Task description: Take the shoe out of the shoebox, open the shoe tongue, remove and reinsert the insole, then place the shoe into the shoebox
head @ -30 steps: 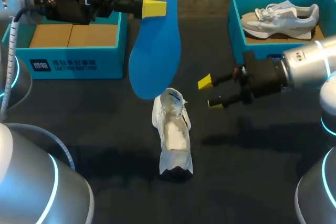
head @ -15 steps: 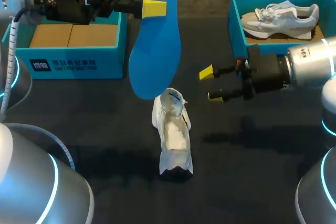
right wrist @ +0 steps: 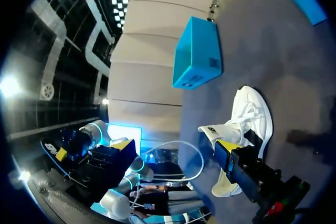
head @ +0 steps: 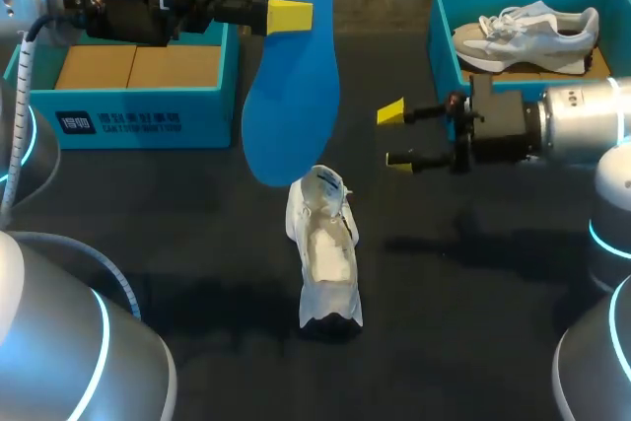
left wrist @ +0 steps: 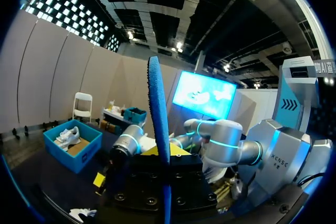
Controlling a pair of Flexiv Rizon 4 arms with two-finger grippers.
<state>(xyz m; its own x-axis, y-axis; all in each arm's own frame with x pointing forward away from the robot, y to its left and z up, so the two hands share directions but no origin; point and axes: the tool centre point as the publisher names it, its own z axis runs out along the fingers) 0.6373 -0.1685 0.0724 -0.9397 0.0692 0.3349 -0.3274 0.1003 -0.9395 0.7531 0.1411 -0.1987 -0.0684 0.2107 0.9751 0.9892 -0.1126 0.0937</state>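
Observation:
My left gripper (head: pixel 289 15) is shut on a blue insole (head: pixel 292 96) and holds it in the air, hanging toe down over the table's middle. In the left wrist view the insole (left wrist: pixel 158 124) stands edge-on between the fingers. Below its tip lies a white shoe (head: pixel 323 255) on the dark table, its tongue pulled open; the same white shoe (right wrist: pixel 245 124) shows ahead of the right gripper in the right wrist view. To the right of the insole, above the table, my right gripper (head: pixel 394 136) is open and holds nothing. Two yellow fingertips show in its own view.
A blue shoebox (head: pixel 128 96) with a brown bottom stands at the back left, behind the left gripper. A second blue shoebox (head: pixel 444 46) at the back right holds a grey-white sneaker (head: pixel 527 35), close behind the right gripper.
The right gripper has moved away from the shoe toward the far side, nearer the right shoebox, still open. The left arm and insole have not moved.

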